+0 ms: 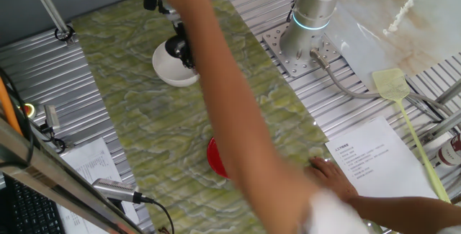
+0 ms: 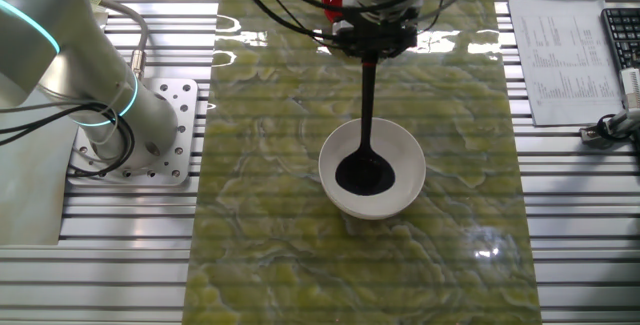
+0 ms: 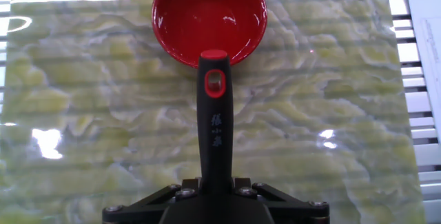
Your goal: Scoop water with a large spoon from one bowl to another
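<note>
Gripper (image 2: 374, 37) clamps the ladle (image 2: 366, 155) handle, scoop down inside the white bowl (image 2: 407, 155); judging by this, carrying and pouring into the red bowl (image 3: 209, 17) remain.

A person's bare arm (image 1: 238, 111) cuts diagonally across one fixed view, top centre to lower right, blocking the red bowl (image 1: 216, 158) at lower centre. In the other fixed view, the green counter (image 2: 260, 195) lies open left, right and below the white bowl (image 2: 372, 170) at centre. The ladle (image 2: 366, 155) stands in that bowl, handle filling the space above. Robot base (image 2: 130, 130) crowds the left edge; papers (image 2: 560, 55) sit upper right.
</note>
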Tool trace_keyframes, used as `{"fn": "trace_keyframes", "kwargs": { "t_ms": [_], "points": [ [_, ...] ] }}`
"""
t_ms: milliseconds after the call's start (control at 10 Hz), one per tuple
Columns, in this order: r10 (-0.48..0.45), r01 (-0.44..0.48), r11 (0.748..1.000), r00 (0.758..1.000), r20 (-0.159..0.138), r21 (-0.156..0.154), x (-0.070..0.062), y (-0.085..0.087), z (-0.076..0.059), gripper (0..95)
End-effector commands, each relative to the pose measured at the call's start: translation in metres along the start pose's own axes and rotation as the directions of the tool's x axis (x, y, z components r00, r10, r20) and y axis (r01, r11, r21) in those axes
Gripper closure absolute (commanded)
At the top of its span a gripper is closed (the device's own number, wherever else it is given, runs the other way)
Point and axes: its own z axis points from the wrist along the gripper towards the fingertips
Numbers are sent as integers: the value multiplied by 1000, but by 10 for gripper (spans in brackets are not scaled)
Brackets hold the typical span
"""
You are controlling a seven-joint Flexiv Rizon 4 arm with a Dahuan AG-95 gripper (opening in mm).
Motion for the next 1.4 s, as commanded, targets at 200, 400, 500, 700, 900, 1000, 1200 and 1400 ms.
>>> {"fn": "trace_keyframes", "kwargs": {
  "t_ms": [200,400,500,700,900,1000,1200,1400],
  "points": [
    [7,-7,1000,1000,2,6,-5,-1,0,950],
    [11,-11,1000,1000,9,7,-7,-4,-1,950],
    [15,-15,1000,1000,12,10,-8,-5,-2,950],
    [17,-17,1000,1000,25,8,-9,-7,-2,950],
    [10,-11,1000,1000,27,7,-13,-10,-4,950],
    [-1,1,1000,1000,24,23,-16,-12,-5,950],
    [-10,9,999,1000,23,44,-21,-17,-8,950],
    [2,-2,999,1000,1,43,-23,-17,-5,950]
  ]
}}
